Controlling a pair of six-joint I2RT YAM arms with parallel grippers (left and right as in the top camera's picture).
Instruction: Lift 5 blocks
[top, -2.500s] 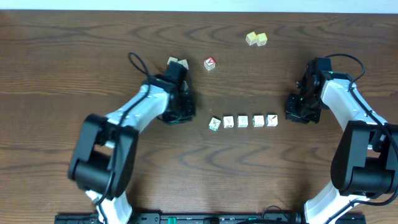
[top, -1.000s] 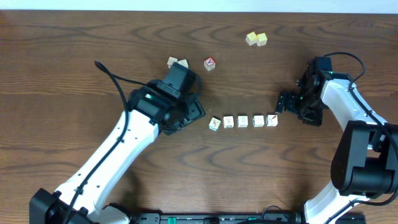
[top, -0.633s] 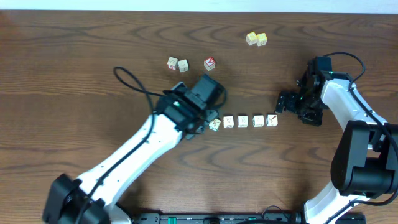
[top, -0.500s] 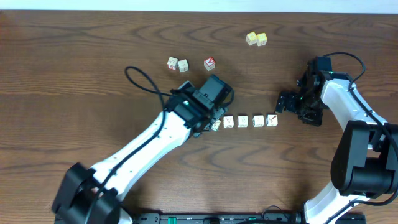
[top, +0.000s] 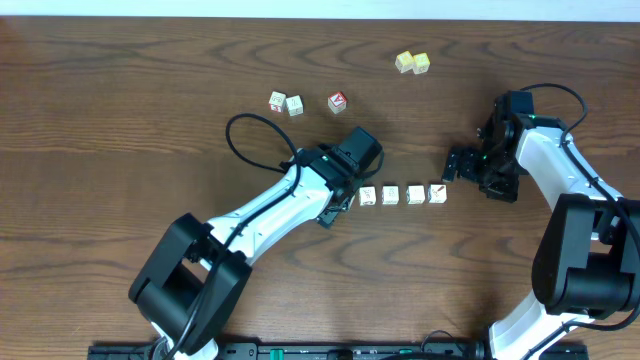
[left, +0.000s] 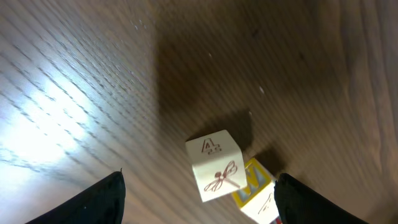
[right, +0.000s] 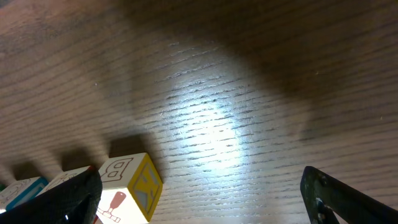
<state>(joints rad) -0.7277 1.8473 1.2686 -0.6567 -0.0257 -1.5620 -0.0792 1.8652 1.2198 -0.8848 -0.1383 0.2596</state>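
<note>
Blocks in a row mid tabletop, one end block between my wide-spread left gripper, my right gripper spread near the other end

The wooden table bears a row of blocks and scattered cubes.

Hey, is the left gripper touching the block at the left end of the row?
Apart. The left wrist view shows the end block between the fingers of the open left gripper, with bare table visible between it and the left finger.
</note>
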